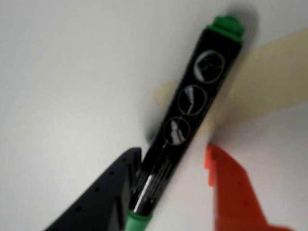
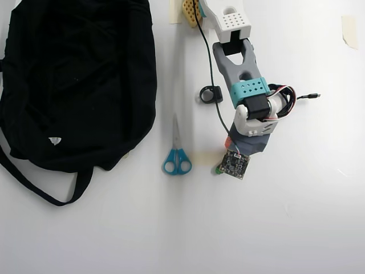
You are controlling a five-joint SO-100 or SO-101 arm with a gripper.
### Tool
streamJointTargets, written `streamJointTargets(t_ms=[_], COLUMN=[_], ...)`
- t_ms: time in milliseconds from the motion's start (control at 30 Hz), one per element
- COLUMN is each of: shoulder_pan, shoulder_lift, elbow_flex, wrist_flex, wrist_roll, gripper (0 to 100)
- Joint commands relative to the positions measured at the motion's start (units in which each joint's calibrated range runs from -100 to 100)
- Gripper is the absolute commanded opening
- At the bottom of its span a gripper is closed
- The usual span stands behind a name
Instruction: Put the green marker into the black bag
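Looking from largest to smallest, the black bag (image 2: 74, 85) lies well apart from the gripper (image 2: 225, 157), off to its left in the overhead view, with the scissors (image 2: 177, 149) on the white table (image 2: 296, 217) between the two. The green marker (image 1: 185, 120) lies between the gripper's fingers in the wrist view. The black finger (image 1: 103, 195) touches the barrel near the lower green end, while the orange finger (image 1: 231, 187) stands clear of it on the other side. So the gripper (image 1: 168, 151) is spread around the marker, not yet pinching it.

The likeliest trouble, in my judgement, is the grip itself. The fingers sit close to one end of the barrel and not at its middle, so once lifted the marker could droop, swing or slip out. Since only one finger touches, closing could also push the round barrel sideways and roll it away. Carrying low toward the bag risks clipping the scissors. The bag's mouth is not plain to see, so a drop might land on closed fabric.

From overhead, the arm and wrist camera cover nearly all of the marker; only a speck of green shows. The wrist view is blurred, the barrel's white markings are unreadable, and the fingers are cut off at the lower edge.
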Motion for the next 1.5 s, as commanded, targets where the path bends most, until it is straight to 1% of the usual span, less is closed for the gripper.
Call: streamJointTargets(t_ms=[0, 67, 200, 800, 967, 1467], shoulder_pan=[-0.7, -0.7, -0.7, -0.7, -0.5, -0.6], shoulder_lift=[0.3, 0.3, 0.3, 0.3, 0.3, 0.3], elbow_flex=[0.4, 0.4, 0.4, 0.3, 0.1, 0.0], wrist_flex=[0.8, 0.8, 0.8, 0.8, 0.8, 0.8], wrist_roll=[0.1, 0.1, 0.0, 0.1, 0.1, -0.2], gripper=[17, 16, 10, 9, 2, 2])
